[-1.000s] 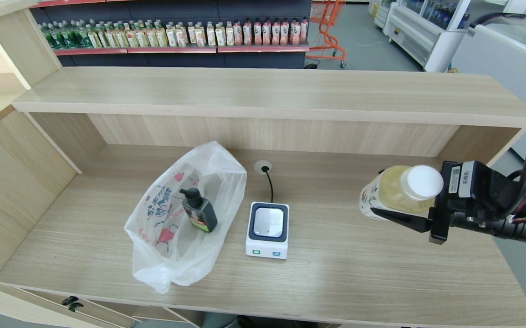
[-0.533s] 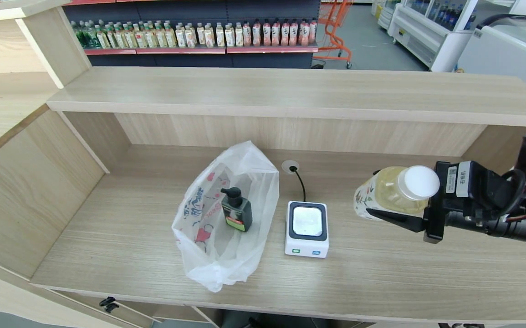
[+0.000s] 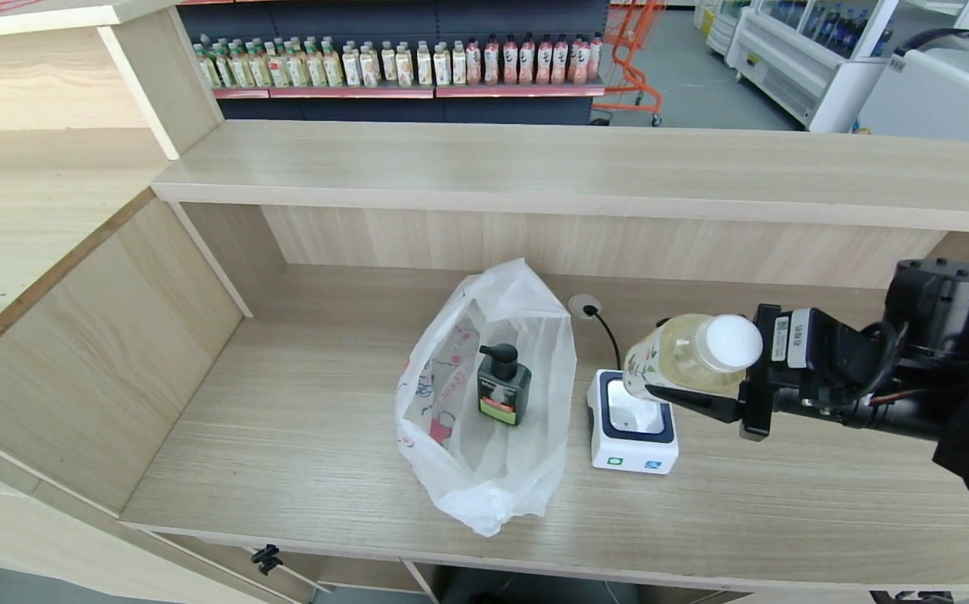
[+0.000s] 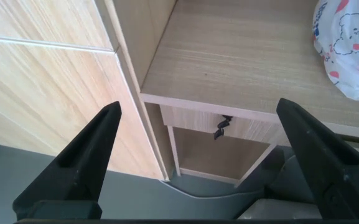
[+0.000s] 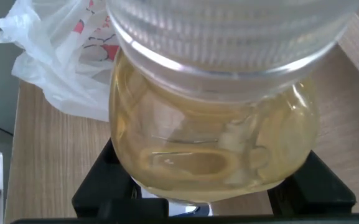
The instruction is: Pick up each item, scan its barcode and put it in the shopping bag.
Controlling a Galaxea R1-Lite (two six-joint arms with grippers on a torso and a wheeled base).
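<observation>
Our right gripper's (image 3: 662,371) fingers pinched the clear white-capped bottle of yellow drink (image 3: 681,354) above the white box scanner (image 3: 631,426), right of frame centre; we judged its barcode should face the glass squarely.

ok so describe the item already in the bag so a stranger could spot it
On the wooden counter, find the white shopping bag beside the scanner. Inside is a small dark bottle; unlike the yellow white-capped bottle nearby, it has a black pump top.
</observation>
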